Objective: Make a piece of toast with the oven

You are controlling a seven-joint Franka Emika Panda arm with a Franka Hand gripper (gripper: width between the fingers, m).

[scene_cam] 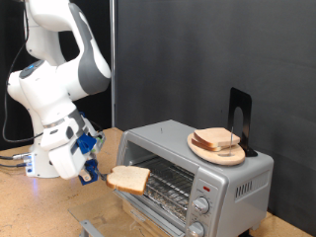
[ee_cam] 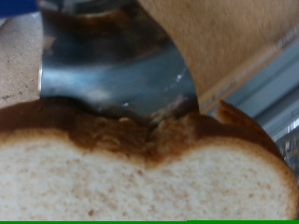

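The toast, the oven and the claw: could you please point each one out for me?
toast (scene_cam: 129,178), exterior view, middle of the slice's top face.
oven (scene_cam: 225,177), exterior view, bare silver top near the knobs.
claw (scene_cam: 96,174), exterior view, fingertips at the slice's edge.

Lab test cell, not a home kitchen: white arm (scene_cam: 54,74) mounted on a bare wood bench (scene_cam: 39,207), black backdrop panels (scene_cam: 197,49) behind, loose cables (scene_cam: 12,158) at the base, one oven (scene_cam: 193,173) as the lone appliance.
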